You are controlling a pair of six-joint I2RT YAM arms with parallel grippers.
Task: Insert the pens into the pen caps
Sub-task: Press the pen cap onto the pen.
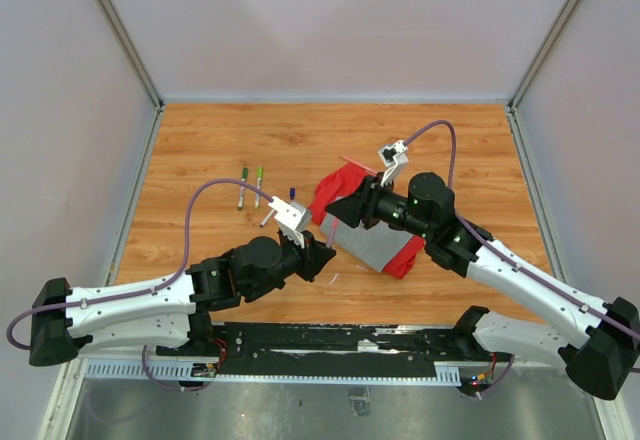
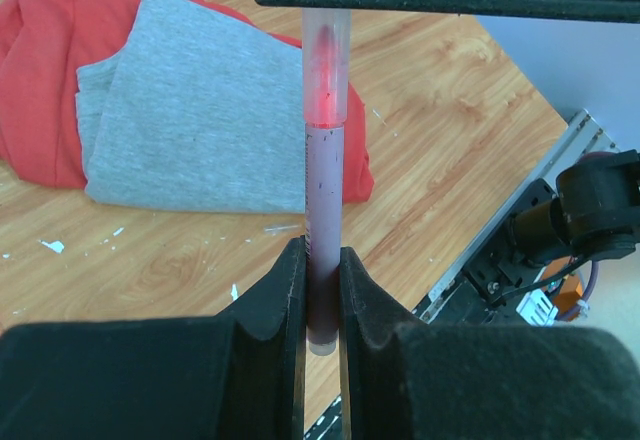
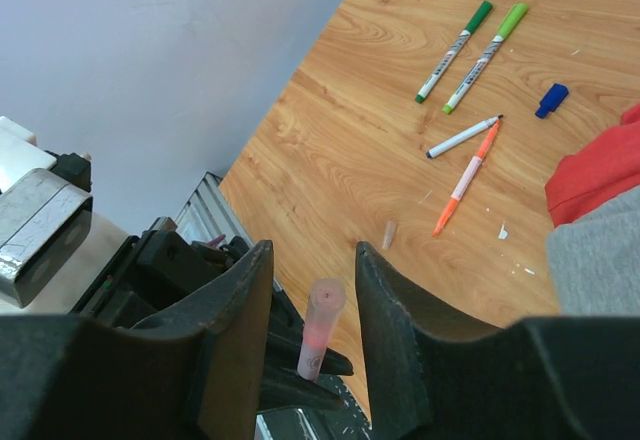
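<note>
My left fingers [image 2: 321,265] are clamping shut on the pen [image 2: 323,180], low on its pale barrel, holding it upright. Its top end is poking up betw. my right fingers [image 3: 313,258], which are standing open either side of it, small gaps, not touching. That top looks like a clear pinkish cap [image 3: 322,310] over the tip; can't tell if it's fully seated. So I'm reading this as the capping step. Next move prob. needs the right fingers pinching the cap square and pushing straight along the barrel, no tilt. Other pens [image 3: 466,178] and a blue cap [image 3: 551,100] are lying on the tabletop [image 3: 330,150] well beyond the right fingertips; cloth [image 2: 190,110] is lying behind the left ones.
</note>
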